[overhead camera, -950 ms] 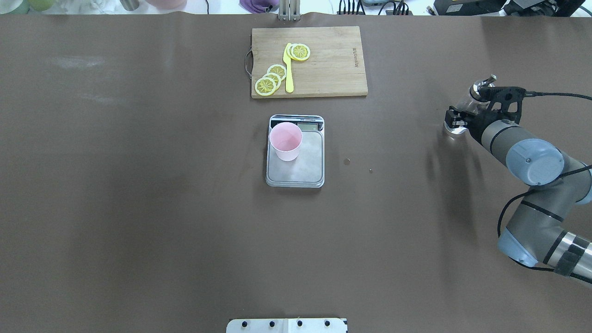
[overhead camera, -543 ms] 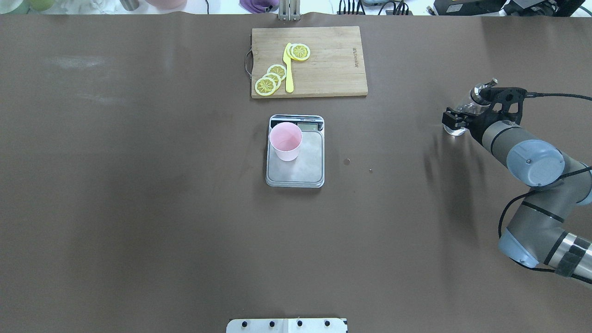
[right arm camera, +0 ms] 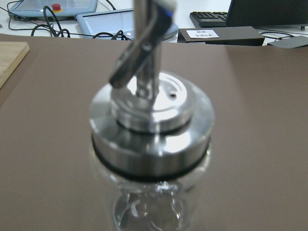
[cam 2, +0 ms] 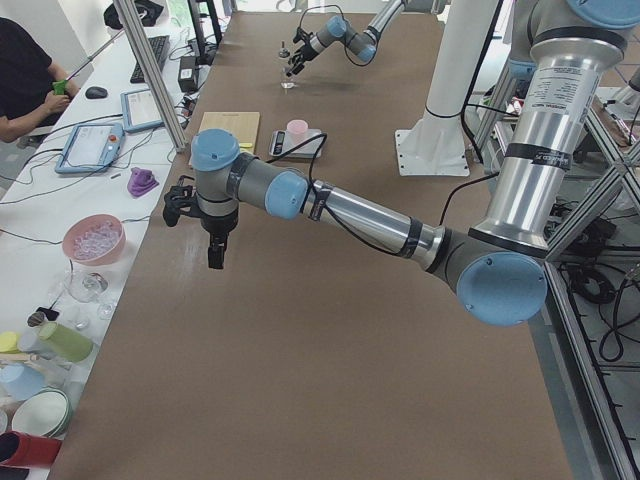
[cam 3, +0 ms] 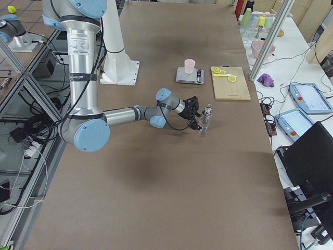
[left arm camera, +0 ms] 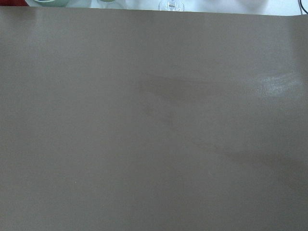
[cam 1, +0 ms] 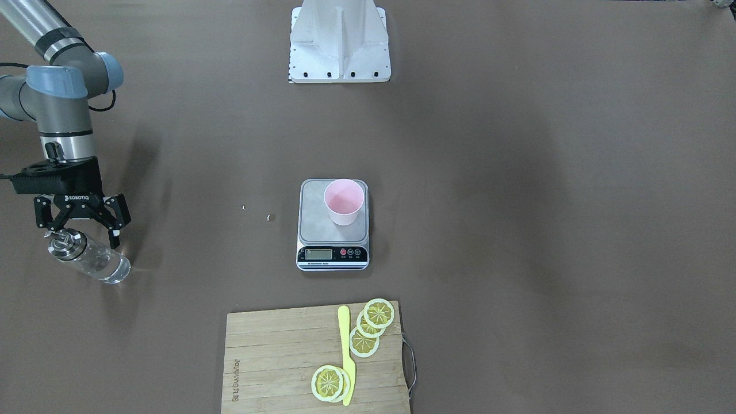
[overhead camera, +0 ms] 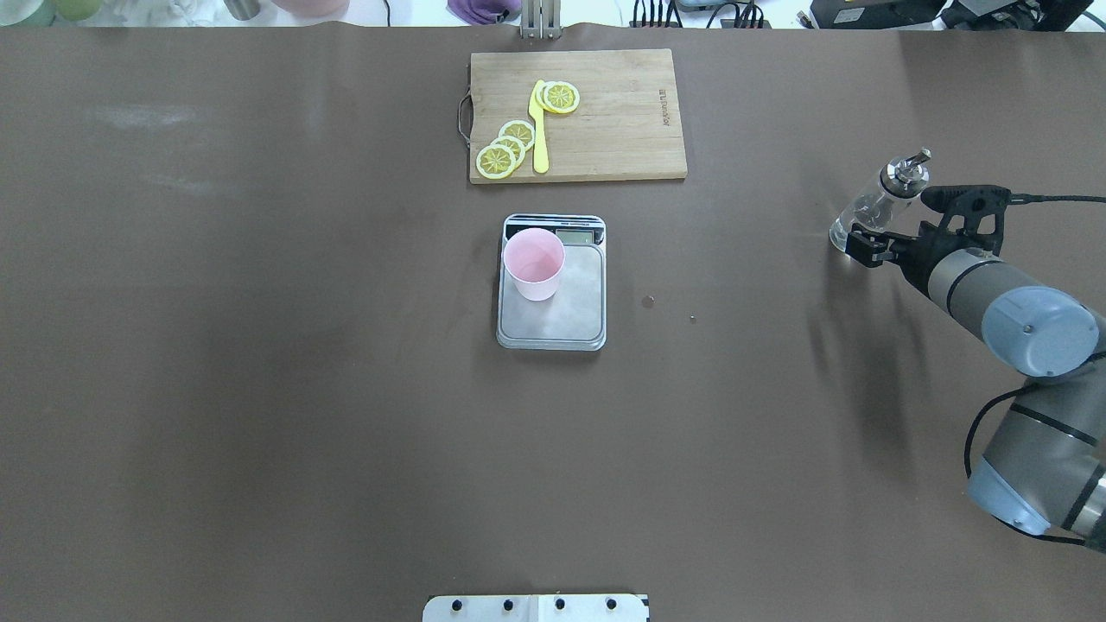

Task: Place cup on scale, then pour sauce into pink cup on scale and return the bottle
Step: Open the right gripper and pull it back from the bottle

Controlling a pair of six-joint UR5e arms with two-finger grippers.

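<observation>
Now my right gripper (cam 1: pixel 80 234) hangs with jaws spread, clamping nothing; the glass bottle (cam 1: pixel 95 260) stands upright just ahead of it, so I'd back straight out.

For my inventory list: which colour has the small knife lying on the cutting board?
Yellow; the knife shows best in the exterior front-facing view.

Cup (overhead camera: pixel 534 263) on scale (overhead camera: pixel 570 321), tbl (overhead camera: pixel 259 363) centre; cutting board (overhead camera: pixel 622 130) behind scale; bottle (overhead camera: pixel 873 206) well apart, robot's R.
</observation>
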